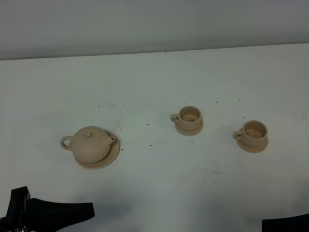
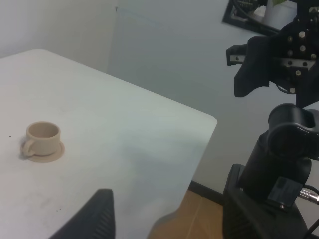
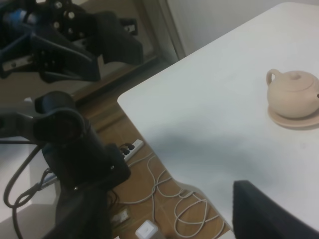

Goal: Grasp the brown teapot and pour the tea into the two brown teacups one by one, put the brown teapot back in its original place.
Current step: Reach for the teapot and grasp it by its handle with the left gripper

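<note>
**Both grippers wide and empty at the near edge; teapot seated on its saucer**

The left gripper (image 1: 72, 211) lies low over the near-left edge of the table (image 1: 159, 179), jaws spread wide with nothing between them. The right gripper (image 1: 285, 223) (only a dark sliver of it shows from above) sits at the near-right edge, equally spread and empty.

Only the overhead view shows the whole set. The left wrist view has two black fingers (image 2: 97, 219), a single cup (image 2: 42, 138) near the table's corner and the other arm (image 2: 284, 149) beyond the edge. The right wrist view has two fingers (image 3: 259, 209), the teapot (image 3: 294, 97), and cables (image 3: 164, 194) on the floor.

The teapot (image 1: 91, 144) stands upright on the wide saucer (image 1: 108, 159), left of centre and well apart from both grippers. It is squat, pale tan and matte, with its knobbed lid on, loop handle to the left and short spout to the right. The left cup (image 1: 189, 116) and right cup (image 1: 254, 131) match it, each on a small saucer with its ear handle to the left.
</note>
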Available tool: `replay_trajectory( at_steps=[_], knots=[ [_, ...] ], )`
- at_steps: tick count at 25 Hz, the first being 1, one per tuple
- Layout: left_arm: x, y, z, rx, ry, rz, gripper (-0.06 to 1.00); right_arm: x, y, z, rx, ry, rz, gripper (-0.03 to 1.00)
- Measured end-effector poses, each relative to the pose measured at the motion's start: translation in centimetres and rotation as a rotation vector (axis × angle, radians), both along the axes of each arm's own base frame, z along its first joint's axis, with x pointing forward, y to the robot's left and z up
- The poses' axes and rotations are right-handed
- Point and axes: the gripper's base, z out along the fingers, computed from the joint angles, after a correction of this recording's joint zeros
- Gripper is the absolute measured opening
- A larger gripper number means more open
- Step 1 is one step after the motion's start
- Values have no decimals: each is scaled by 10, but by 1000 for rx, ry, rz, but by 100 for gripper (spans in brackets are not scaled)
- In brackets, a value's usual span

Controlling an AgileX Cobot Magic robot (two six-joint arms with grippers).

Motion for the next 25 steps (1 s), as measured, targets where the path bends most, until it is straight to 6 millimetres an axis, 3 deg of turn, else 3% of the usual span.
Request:
replay_trajectory(
  at_steps=[19,25],
  knots=[
    [0,0,0,0,2,4,48,4,-1,1,4,-8,-40,53],
    [0,0,0,0,2,4,48,15,-4,6,61,-35,-175,42]
  ],
)
